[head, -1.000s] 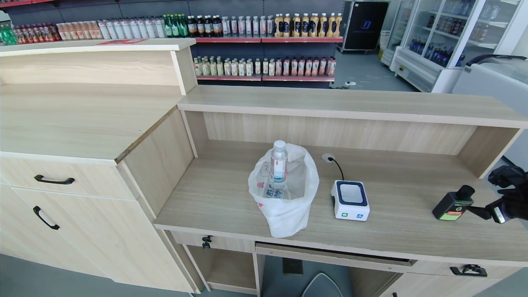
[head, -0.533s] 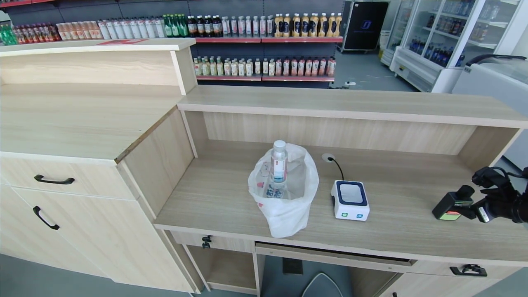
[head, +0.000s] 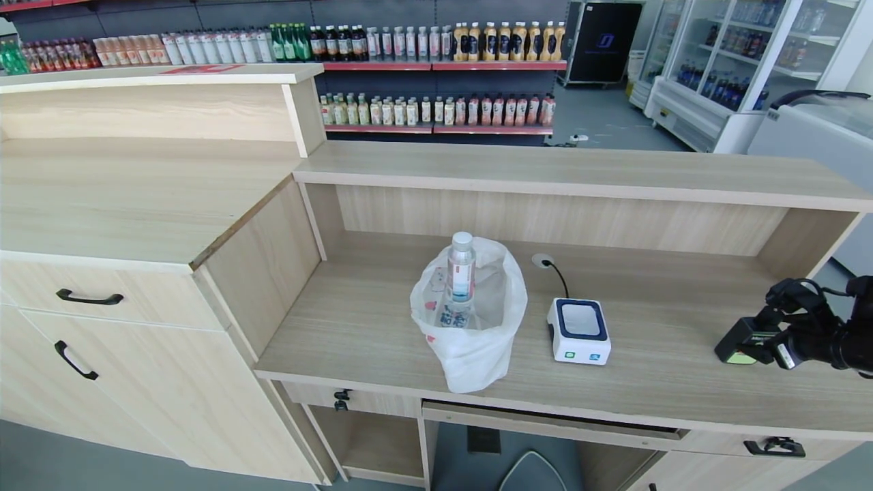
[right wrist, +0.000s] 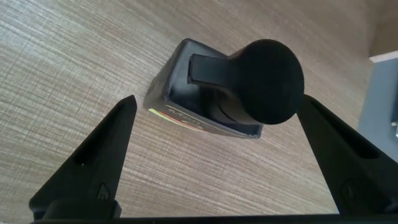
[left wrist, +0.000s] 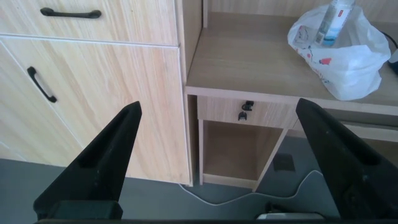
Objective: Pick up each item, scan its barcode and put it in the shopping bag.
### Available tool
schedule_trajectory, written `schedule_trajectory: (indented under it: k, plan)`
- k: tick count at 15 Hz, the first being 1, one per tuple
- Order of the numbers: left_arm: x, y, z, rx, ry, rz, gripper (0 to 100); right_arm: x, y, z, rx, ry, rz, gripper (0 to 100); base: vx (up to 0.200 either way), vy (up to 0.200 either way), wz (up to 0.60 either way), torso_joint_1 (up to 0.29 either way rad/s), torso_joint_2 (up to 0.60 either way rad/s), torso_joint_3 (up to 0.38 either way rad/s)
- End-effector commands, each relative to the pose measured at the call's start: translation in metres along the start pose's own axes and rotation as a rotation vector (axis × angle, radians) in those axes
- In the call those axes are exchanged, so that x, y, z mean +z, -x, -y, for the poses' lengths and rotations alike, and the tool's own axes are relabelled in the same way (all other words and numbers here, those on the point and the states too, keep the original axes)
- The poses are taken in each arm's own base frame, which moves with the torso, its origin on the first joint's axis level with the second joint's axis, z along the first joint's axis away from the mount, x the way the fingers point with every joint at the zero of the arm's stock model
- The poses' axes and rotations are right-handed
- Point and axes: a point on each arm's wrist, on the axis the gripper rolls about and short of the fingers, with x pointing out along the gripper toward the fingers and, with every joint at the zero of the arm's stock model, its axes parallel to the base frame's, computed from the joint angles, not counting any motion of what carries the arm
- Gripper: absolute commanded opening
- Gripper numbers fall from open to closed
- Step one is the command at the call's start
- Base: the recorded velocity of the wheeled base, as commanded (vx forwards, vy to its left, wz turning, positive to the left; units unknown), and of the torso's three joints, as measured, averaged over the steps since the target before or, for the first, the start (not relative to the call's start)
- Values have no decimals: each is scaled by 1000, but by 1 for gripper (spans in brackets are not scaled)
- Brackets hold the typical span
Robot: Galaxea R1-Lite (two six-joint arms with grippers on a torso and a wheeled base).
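My right hand (right wrist: pixel 217 102) is spread wide astride the black bottle (head: pixel 740 341), which lies on the worktop (head: pixel 655 382) at 3 o'clock from the scanner (head: pixel 580 330). If I close on its round cap, I think it may squirt loose.

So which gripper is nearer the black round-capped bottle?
Right. The right gripper is over the black round-capped bottle, jaws open; the left gripper is far off, by the wooden cabinet.

In bag (head: pixel 472 361): bottle (head: pixel 462 276); scanner (head: pixel 579 331) just R; 2nd bottle (head: pixel 742 339) far R.
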Motion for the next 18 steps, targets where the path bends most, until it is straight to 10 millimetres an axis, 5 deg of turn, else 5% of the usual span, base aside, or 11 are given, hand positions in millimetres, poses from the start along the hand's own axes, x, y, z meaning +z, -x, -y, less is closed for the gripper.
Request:
schedule_trajectory:
  k: [1,18]
  plan:
    - [0,0,0,0,0,0,100,-1,-3,-2,7,-1,-2,100,0,0,0,0,0,0]
    - [0,0,0,0,0,0,100,10,-30,-10,36,23,28,100,0,0,0,0,0,0]
